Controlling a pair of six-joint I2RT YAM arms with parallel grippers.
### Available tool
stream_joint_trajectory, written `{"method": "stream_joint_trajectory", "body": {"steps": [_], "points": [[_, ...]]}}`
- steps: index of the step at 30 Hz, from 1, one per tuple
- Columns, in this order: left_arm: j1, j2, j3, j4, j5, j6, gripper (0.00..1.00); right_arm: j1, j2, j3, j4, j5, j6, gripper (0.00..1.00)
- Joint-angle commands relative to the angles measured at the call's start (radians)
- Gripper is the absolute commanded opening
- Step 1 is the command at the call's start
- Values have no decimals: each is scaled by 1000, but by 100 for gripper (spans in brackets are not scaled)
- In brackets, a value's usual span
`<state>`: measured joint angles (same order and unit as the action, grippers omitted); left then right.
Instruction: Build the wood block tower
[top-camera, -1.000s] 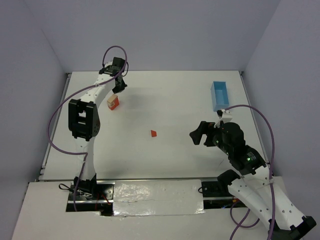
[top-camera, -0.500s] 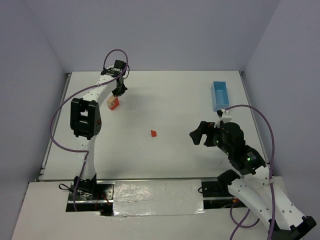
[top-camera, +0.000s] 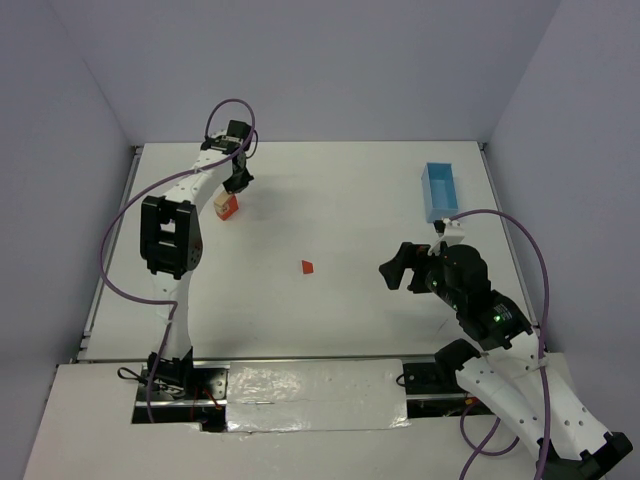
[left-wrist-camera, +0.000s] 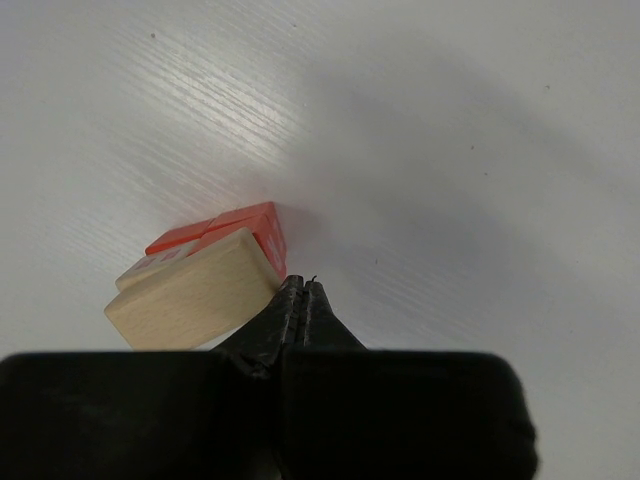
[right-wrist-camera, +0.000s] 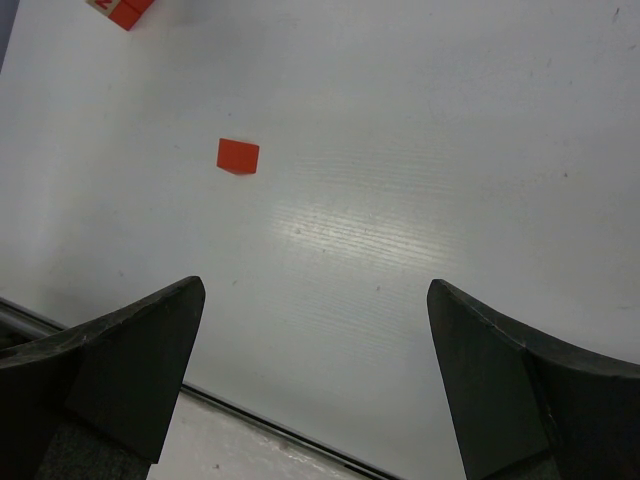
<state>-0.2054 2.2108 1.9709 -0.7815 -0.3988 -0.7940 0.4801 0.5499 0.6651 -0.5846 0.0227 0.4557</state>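
- Pale lilac walls close in a white tabletop on three sides
- Near the far left corner stands the wood block tower, a short stack of red-orange wooden cubes with a plain tan wooden slab lying tilted across the top
- Just beside the stack, on its far right side, hangs the left gripper; its black fingers are pressed together with nothing between them, and I cannot tell whether the tips touch the cubes
- Alone near the middle of the table, well apart from the stack, lies a small red-orange wooden block
- Toward the near right corner the right gripper hangs above bare table, fingers spread wide and empty
- Along the right edge, near the far right corner, sits a light blue rectangular box
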Motion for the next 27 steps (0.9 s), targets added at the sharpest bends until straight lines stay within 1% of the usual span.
{"method": "stream_joint_trajectory", "body": {"steps": [1, 11, 13, 15, 16, 17, 21, 24, 25, 27], "points": [[6, -17, 13, 1, -14, -21, 0, 8, -4, -7, 49, 2, -3, 100], [6, -33, -4, 19, 12, -17, 0, 8, -4, -9, 48, 2, -3, 100], [6, -42, -15, 43, 37, 10, 0, 8, -5, -9, 49, 2, -3, 100], [4, -51, -21, 83, 90, 35, 0, 8, -2, -9, 49, 0, -3, 100], [3, -54, -23, 96, 104, 57, 0, 8, -4, -7, 49, 2, -3, 100], [1, -65, -29, 111, 153, 79, 0, 9, -2, -7, 48, 2, -3, 100], [-3, -109, -40, 217, 231, 179, 0, 8, -2, -7, 48, 2, -3, 100], [12, -149, -23, 261, 254, 304, 0, 8, -4, -7, 48, -1, -3, 100], [30, -163, -23, 277, 258, 378, 0, 8, -4, -6, 48, -3, -5, 100], [52, -210, -49, 313, 253, 452, 0, 9, -5, -7, 48, -4, -5, 100]]}}
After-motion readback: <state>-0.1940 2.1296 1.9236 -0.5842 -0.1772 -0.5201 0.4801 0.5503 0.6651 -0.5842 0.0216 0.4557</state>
